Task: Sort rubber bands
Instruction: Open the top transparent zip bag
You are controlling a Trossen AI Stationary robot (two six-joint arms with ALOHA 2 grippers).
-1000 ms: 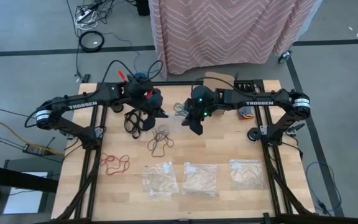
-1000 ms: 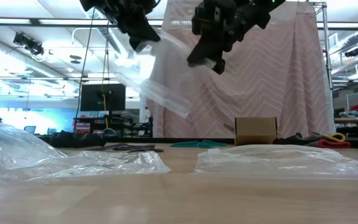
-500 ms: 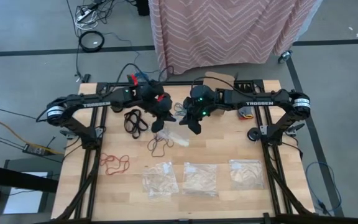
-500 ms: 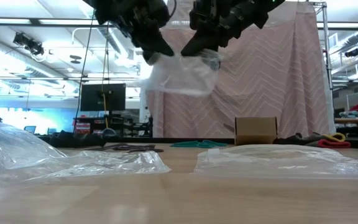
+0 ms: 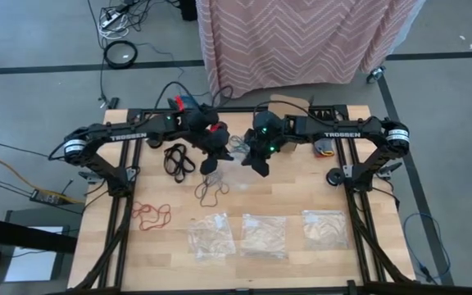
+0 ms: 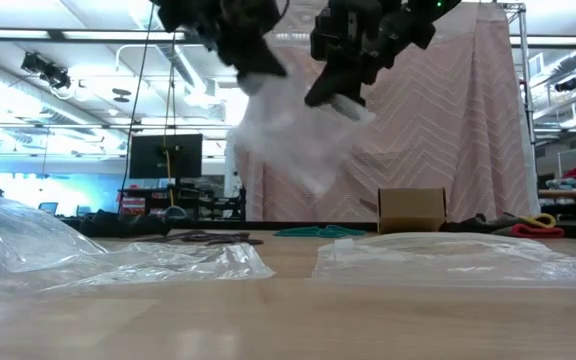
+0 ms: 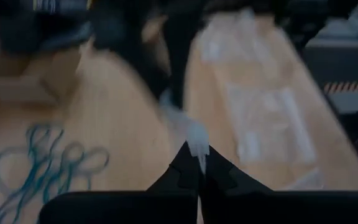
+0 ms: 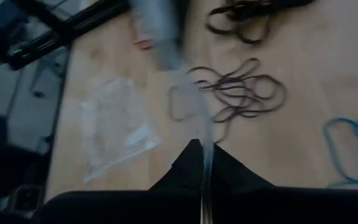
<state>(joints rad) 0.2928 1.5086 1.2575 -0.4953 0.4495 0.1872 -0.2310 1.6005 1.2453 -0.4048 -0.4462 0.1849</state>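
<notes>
A: What are the two end effectors doing?

B: The left end effector (image 5: 211, 164) and the right end effector (image 5: 260, 166) are hanging close together above the middle of the table (image 5: 301, 197), each pinching an edge of one clear plastic bag (image 6: 288, 135). Both are clamped on it; the low view is showing the bag sagging between them, well above the wood.

A: And where are the rubber bands lying?

B: On the table, in separate clusters. The black rubber bands (image 5: 178, 159) are sitting under the left arm, the dark brown rubber bands (image 5: 211, 186) are lying just below the held bag, the red rubber bands (image 5: 151, 215) are resting near the table's left front, and the teal-blue rubber bands (image 7: 45, 168) are showing beside the left wrist.

A: Anything else on the wood?

B: Three flat clear bags (image 5: 264, 235) are lying in a row along the front edge, and a small cardboard box (image 6: 411, 210) is standing at the back
</notes>
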